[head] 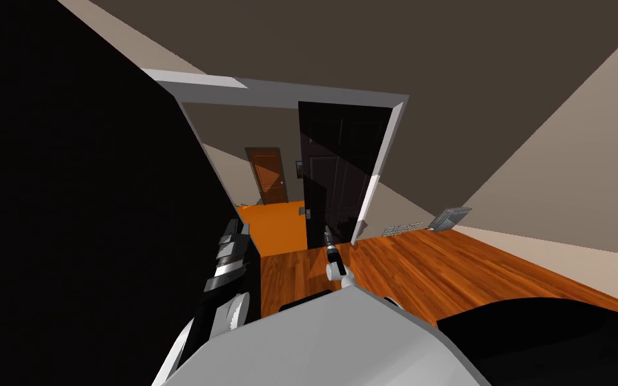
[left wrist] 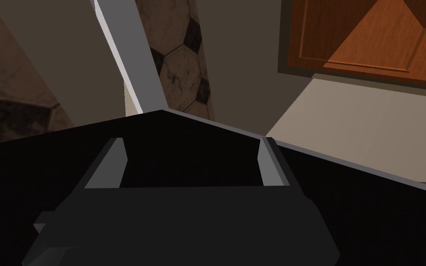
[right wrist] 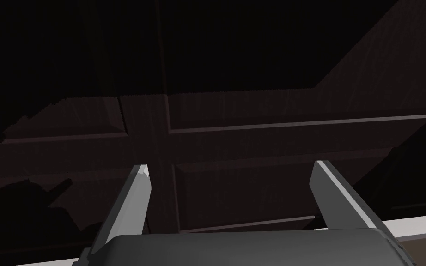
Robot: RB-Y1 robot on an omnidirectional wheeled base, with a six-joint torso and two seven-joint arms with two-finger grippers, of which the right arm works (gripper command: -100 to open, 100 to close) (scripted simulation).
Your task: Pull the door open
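A dark panelled door [head: 338,174] stands partly open in a grey frame [head: 281,88], with a small grey handle [head: 307,213] on its free edge. My right gripper [head: 328,234] is low in front of the door, to the right of the handle. In the right wrist view it [right wrist: 232,166] is open, facing the door's panels [right wrist: 253,138] with nothing between its fingers. My left gripper [head: 239,229] is at the left side of the doorway. It [left wrist: 192,140] is open and empty over a black surface [left wrist: 207,157].
Through the gap lie an orange floor [head: 277,224] and a brown door [head: 267,174] in the far room. A black area [head: 66,201] covers the left. Wooden floor [head: 435,268] spreads to the right, with two grey objects [head: 450,218] by the wall.
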